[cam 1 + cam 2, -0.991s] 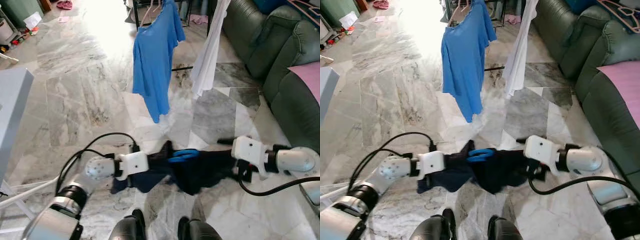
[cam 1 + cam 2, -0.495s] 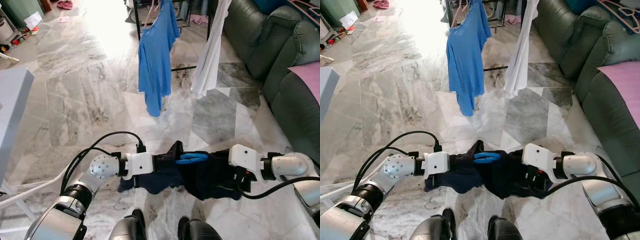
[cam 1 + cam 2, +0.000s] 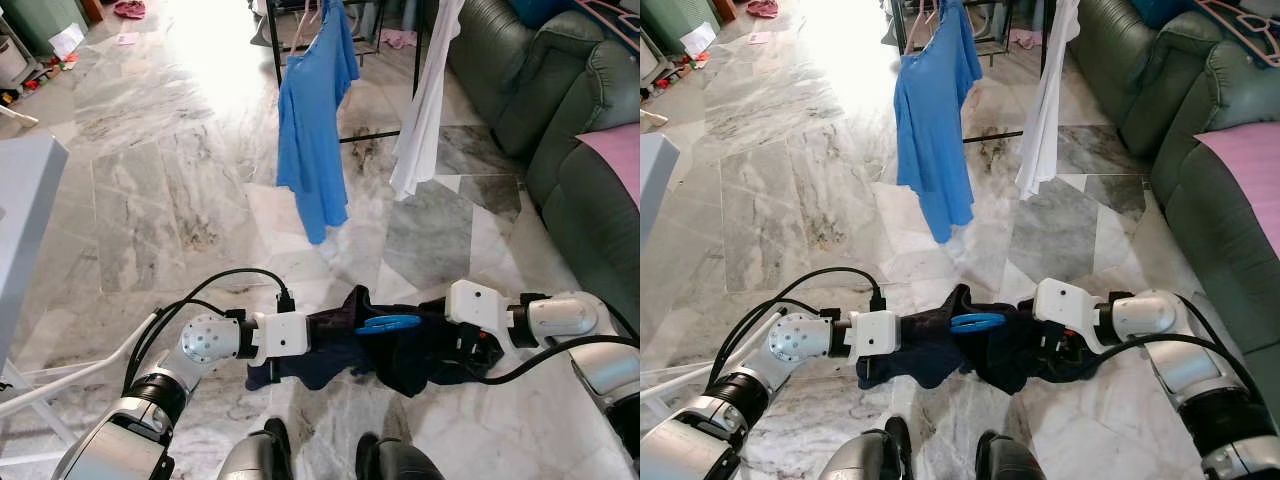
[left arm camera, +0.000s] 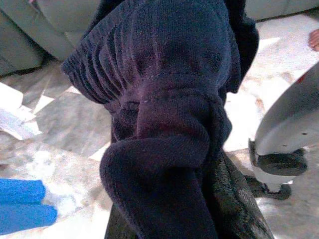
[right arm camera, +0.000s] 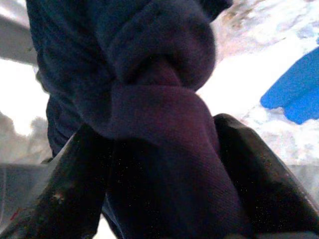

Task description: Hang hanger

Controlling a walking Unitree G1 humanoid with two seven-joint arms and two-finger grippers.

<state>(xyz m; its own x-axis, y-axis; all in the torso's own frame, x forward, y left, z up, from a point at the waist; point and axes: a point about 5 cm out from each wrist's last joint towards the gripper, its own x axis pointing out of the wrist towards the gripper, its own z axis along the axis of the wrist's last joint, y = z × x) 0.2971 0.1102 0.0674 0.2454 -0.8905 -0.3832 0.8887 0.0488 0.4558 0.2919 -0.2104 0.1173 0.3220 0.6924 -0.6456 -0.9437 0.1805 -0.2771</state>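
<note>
A dark navy garment (image 3: pixel 400 350) hangs bunched between my two grippers, low over the marble floor in front of my feet. A blue hanger (image 3: pixel 388 323) pokes out of its top fold at the middle. My left gripper (image 3: pixel 315 335) is shut on the garment's left end, and in the left wrist view the cloth (image 4: pixel 169 124) bulges from between the fingers. My right gripper (image 3: pixel 455 345) is shut on the right end, and in the right wrist view the fabric (image 5: pixel 149 114) is pinched between the black fingers (image 5: pixel 70 194). Ahead stands a black clothes rack (image 3: pixel 272 40).
A blue T-shirt (image 3: pixel 315 130) and a white garment (image 3: pixel 420 110) hang from the rack. A green sofa (image 3: pixel 570 130) with a pink cloth (image 3: pixel 615 150) lines the right side. A grey table (image 3: pixel 25 220) and a white bar (image 3: pixel 60 385) stand at my left.
My two grippers have drawn closer together, so the dark garment sags and bunches more. The blue T-shirt on the rack has swung and turned.
</note>
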